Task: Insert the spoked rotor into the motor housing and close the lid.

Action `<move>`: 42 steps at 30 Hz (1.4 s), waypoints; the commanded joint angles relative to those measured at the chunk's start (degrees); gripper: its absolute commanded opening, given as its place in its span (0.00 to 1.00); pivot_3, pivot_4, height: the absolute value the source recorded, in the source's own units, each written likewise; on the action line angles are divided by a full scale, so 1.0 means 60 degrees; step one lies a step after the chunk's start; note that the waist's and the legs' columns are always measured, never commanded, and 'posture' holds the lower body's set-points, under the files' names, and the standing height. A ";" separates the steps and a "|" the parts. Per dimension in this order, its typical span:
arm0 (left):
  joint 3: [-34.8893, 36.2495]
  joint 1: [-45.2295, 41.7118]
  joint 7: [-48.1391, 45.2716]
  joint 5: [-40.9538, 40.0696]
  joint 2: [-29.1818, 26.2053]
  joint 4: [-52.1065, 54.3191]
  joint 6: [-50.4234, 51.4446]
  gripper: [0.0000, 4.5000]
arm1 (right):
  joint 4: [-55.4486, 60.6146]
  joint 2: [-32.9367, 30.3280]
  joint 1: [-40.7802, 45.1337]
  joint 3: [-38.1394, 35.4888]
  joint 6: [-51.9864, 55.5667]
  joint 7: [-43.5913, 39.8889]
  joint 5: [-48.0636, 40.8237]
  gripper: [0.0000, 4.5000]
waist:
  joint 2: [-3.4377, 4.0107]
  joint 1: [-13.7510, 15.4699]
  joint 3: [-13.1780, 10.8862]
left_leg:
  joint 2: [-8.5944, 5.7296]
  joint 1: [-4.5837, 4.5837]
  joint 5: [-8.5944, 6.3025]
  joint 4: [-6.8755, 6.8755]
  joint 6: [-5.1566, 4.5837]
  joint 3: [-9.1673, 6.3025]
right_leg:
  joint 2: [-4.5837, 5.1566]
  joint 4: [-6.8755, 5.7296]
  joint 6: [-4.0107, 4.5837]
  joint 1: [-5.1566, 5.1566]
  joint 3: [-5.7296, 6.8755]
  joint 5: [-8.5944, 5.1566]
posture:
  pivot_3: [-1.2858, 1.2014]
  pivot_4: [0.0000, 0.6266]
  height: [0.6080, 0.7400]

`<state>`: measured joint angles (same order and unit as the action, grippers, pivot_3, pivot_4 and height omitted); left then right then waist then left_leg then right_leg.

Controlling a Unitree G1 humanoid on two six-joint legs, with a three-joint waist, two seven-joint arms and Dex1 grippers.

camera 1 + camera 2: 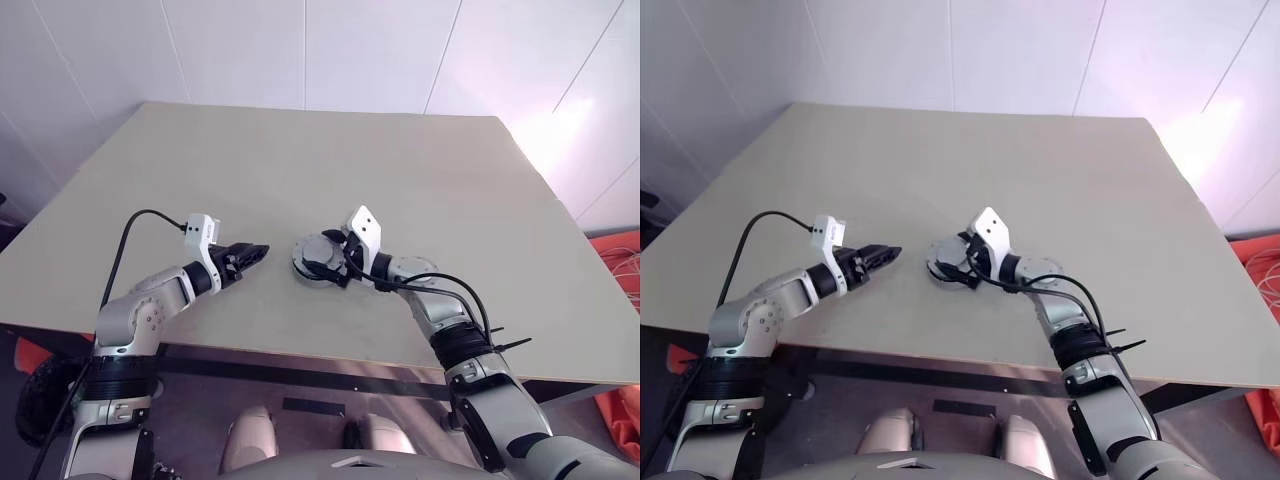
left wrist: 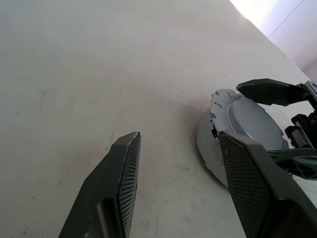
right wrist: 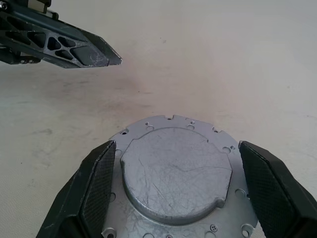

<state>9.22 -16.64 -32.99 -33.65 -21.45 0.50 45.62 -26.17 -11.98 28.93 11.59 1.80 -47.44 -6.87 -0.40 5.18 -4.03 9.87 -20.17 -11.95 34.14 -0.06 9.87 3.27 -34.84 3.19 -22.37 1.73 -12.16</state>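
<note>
Lid (image 3: 176, 171) flat on the motor housing, grey side up

A round silvery-grey metal disc with a raised, scratched centre panel and a flange ringed with small holes and notches. It lies near the tabletop's front edge, roughly mid-width, between the right tool's (image 3: 176, 198) spread fingers. Whether the rotor sits beneath it cannot be told

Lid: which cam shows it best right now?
Right wrist view. The lid faces that camera, grey raised centre and holed rim sharp, between the right gripper and its spread fingers. The left wrist view catches it edge-on, partly behind a finger. The head views show it small, partly covered by the right gripper.
</note>
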 commanded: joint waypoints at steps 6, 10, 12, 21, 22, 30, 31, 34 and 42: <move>0.0117 -0.0130 0.0001 0.0028 -0.0073 0.0180 -0.0233 0.59 | -0.0102 -0.0104 0.0166 -0.0061 -0.0218 -0.0050 0.0138 0.70 | 0.0000 0.0003 0.0000 | -0.0001 0.0001 -0.0011 0.0000 -0.0018 0.0000 | 0.0001 0.0001 -0.0001 0.0003 0.0000 0.0000 | 0.52 0.00 1.00; 0.0130 -0.0134 0.0015 0.0037 -0.0050 0.0137 -0.0274 0.59 | -0.0107 -0.0156 0.0180 -0.0045 -0.0239 -0.0078 0.0195 0.70 | 0.0000 0.0004 0.0000 | -0.0001 0.0001 -0.0012 0.0000 -0.0020 0.0000 | 0.0001 0.0003 -0.0001 0.0003 0.0000 0.0000 | 0.52 0.00 1.00; 0.0132 -0.0134 0.0026 0.0041 -0.0035 0.0122 -0.0292 0.59 | -0.0047 -0.0208 0.0166 -0.0048 -0.0204 -0.0148 0.0180 0.70 | 0.0000 0.0008 0.0000 | -0.0001 0.0001 -0.0012 -0.0001 -0.0020 0.0000 | 0.0001 0.0003 -0.0001 0.0003 0.0000 0.0000 | 0.52 0.00 1.00; 0.0122 -0.0130 0.0048 0.0060 0.0027 0.0087 -0.0331 0.59 | 0.0887 -0.0309 0.0013 -0.0281 0.0945 -0.1157 -0.0825 0.70 | 0.0000 0.0002 0.0000 | 0.0000 -0.0005 -0.0020 -0.0002 -0.0033 0.0001 | 0.0000 0.0017 0.0000 0.0004 0.0000 0.0000 | 0.52 0.00 1.00; 0.0120 -0.0132 0.0045 0.0063 0.0031 0.0082 -0.0333 0.59 | 0.0903 -0.0294 0.0005 -0.0300 0.1016 -0.1170 -0.0860 0.70 | 0.0000 -0.0001 0.0000 | 0.0001 -0.0005 -0.0020 -0.0004 -0.0032 0.0002 | 0.0000 0.0016 0.0000 0.0001 0.0000 0.0000 | 0.52 0.00 1.00; 0.0124 -0.0107 0.0036 0.0078 0.0028 0.0112 -0.0324 0.59 | 0.0833 -0.0199 -0.0020 -0.0264 0.0954 -0.1076 -0.0768 0.70 | 0.0000 0.0002 0.0000 | 0.0000 -0.0003 -0.0019 -0.0004 -0.0031 0.0004 | 0.0000 0.0015 -0.0001 0.0002 0.0000 -0.0001 | 0.52 0.00 1.00; 0.0123 -0.0109 0.0036 0.0081 0.0028 0.0111 -0.0323 0.59 | 0.0815 -0.0185 -0.0020 -0.0262 0.0945 -0.1113 -0.0792 0.70 | 0.0000 0.0002 0.0000 | 0.0001 -0.0003 -0.0019 -0.0004 -0.0031 0.0003 | 0.0000 0.0015 -0.0001 0.0002 0.0000 -0.0001 | 0.52 0.00 1.00; 0.0130 -0.0106 0.0040 0.0082 0.0017 0.0127 -0.0309 0.59 | 0.0664 -0.0188 -0.0028 -0.0205 0.0801 -0.1110 -0.0685 0.70 | 0.0000 0.0001 0.0000 | 0.0000 -0.0003 -0.0019 -0.0004 -0.0031 0.0004 | 0.0000 0.0015 -0.0001 0.0001 0.0000 -0.0001 | 0.52 0.00 1.00; 0.0136 -0.0118 0.0062 0.0109 0.0010 0.0126 -0.0298 0.59 | 0.0222 -0.0291 -0.0093 -0.0191 0.0430 -0.1490 -0.0643 0.70 | 0.0000 0.0000 0.0000 | 0.0000 -0.0003 -0.0019 -0.0004 -0.0031 0.0004 | 0.0001 0.0015 -0.0001 0.0001 0.0000 -0.0001 | 0.52 0.00 1.00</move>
<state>9.32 -16.65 -32.43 -32.66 -20.99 0.21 44.77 -24.68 -13.46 28.30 10.77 5.50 -55.41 -10.35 -0.40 5.18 -4.03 9.87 -20.19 -12.06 34.11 -0.25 9.89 3.27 -34.75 3.18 -22.37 1.73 -12.16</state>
